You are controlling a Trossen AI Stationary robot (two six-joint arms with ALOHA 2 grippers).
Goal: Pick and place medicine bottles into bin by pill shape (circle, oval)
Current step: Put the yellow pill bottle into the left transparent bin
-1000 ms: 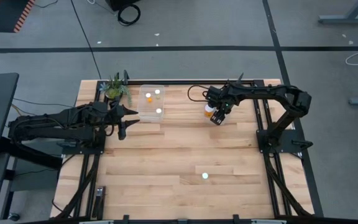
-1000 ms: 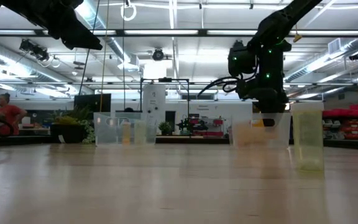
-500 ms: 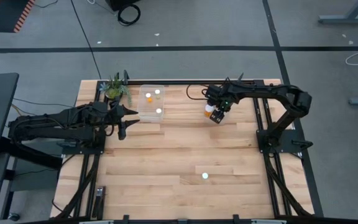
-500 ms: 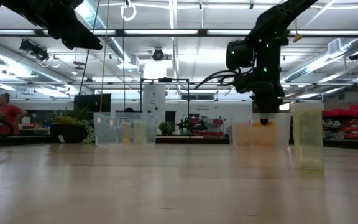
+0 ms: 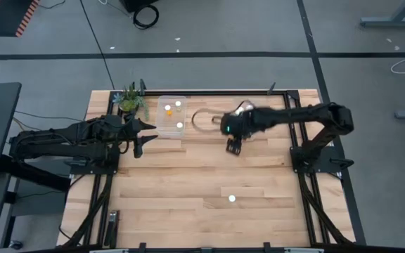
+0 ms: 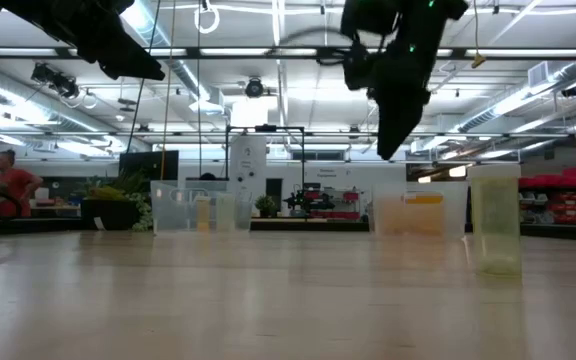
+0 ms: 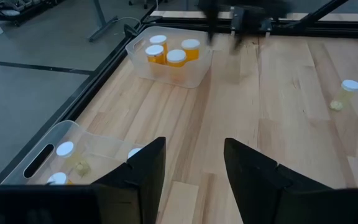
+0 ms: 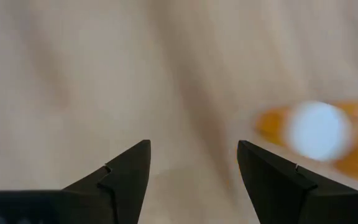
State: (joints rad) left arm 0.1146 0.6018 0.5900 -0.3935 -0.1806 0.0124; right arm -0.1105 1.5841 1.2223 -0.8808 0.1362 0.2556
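One medicine bottle (image 5: 231, 198) with a white cap stands upright on its base on the table toward the near edge; it also shows in the low view (image 6: 495, 220) and the left wrist view (image 7: 349, 87). A clear bin (image 5: 171, 116) at the far left holds a few bottles. A second clear bin (image 7: 135, 46) at the far right holds four amber bottles (image 7: 169, 56). My right gripper (image 5: 232, 147) is open and empty, raised above the table just near and left of that bin. My left gripper (image 5: 138, 145) is open and empty beside the left bin.
A small green potted plant (image 5: 130, 100) stands at the far left corner, next to the left bin. A dark cable (image 5: 204, 118) loops over the table between the two bins. Bare wood lies between the bins and the lone bottle.
My right gripper has risen out of the right bin and swung toward the table's left and near edges, with its arm stretching out over the bin. The bottles and bins have stayed where they were.
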